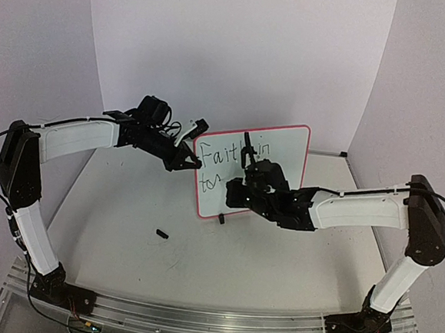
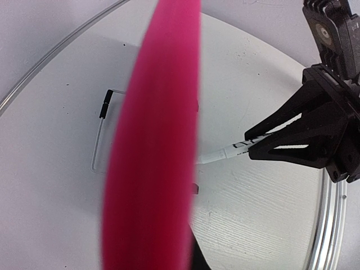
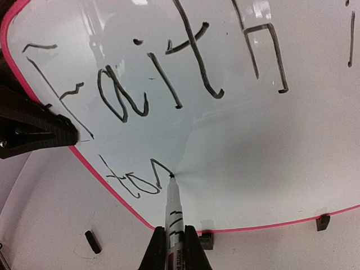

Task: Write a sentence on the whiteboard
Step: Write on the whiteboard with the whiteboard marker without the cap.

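The board (image 1: 285,160) stands upright on its feet at the centre of the overhead view, long axis running left to right.

**Tool state**
- Left gripper (image 1: 190,162): closed on the board's left edge, steadying it.
- Right gripper (image 3: 173,242): closed on the marker (image 3: 174,208), low on the barrel.

**Governing relation**
- In the right wrist view the marker's long axis runs from bottom centre up to its tip.
- The tip touches the board face at the end of the second line, lower left of centre.
- Bare board lies to the right of the tip, so the next strokes should probably run that way, along the board's long axis.
- The right arm is the writing arm. The left is nearer the board's edge, not its face.

**Legible writing**
- The sentence (image 3: 152,84) reads "Faith" on the top line, with "in" after it in the overhead view.
- The second line reads "to" plus one unfinished letter.
- The barrel print begins "WHITE"; the fingers hide the rest.

A small black cap (image 1: 162,233) lies on the table (image 1: 127,205), lower left of the board.
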Controlling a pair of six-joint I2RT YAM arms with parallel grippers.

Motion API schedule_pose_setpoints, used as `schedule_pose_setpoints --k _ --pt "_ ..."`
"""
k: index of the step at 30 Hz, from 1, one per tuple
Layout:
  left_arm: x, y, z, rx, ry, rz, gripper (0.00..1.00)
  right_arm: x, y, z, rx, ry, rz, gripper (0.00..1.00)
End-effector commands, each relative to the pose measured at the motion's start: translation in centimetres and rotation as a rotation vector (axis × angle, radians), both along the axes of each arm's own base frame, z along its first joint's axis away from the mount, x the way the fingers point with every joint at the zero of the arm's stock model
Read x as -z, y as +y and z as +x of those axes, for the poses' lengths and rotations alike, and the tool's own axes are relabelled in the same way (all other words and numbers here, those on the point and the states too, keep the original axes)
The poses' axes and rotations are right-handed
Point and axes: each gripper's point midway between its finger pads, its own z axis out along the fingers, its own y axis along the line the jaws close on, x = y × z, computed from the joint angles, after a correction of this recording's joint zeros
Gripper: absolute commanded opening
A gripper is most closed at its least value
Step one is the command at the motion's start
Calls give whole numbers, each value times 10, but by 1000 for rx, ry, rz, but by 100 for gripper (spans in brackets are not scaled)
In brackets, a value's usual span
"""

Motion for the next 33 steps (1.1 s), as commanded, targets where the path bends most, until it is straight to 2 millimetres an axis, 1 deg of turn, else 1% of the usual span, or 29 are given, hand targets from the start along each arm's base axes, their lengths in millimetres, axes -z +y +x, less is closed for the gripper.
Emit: schedule_pose_setpoints --k 1,5,9,12,21,24,29,33 --pt "24 15 0 -29 11 119 0 13 -1 8 30 14 -15 0" --pt "23 15 0 -29 8 117 0 16 0 8 31 19 -18 0" --pt "22 15 0 -29 6 117 0 11 -1 9 35 9 -15 0" --pt "21 15 -1 -28 5 115 0 2 -1 10 35 -7 -6 0" --pt "20 15 -1 -28 3 113 0 -36 -5 10 41 -68 42 0" --pt "20 15 -1 -29 2 114 0 -44 -6 10 45 -83 51 0" --pt "20 15 -1 -28 1 115 0 -47 -7 11 50 -93 59 0" --pt "20 15 -1 -29 0 115 0 -45 -9 11 63 -92 55 0"
